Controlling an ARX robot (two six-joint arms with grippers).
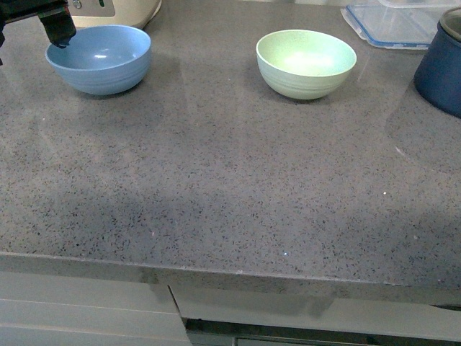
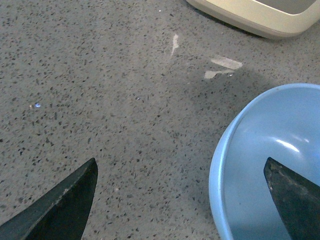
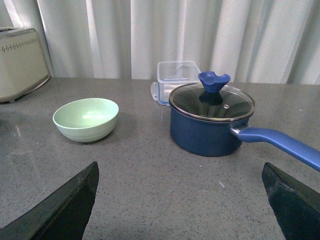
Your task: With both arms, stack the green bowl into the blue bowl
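Rim of blue bowl (image 2: pixel 260 150) inside spread left claw (image 2: pixel 180 164); green bowl (image 1: pixel 306 63) apart.

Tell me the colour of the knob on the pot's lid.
Royal blue knob, clearest in the right wrist view.
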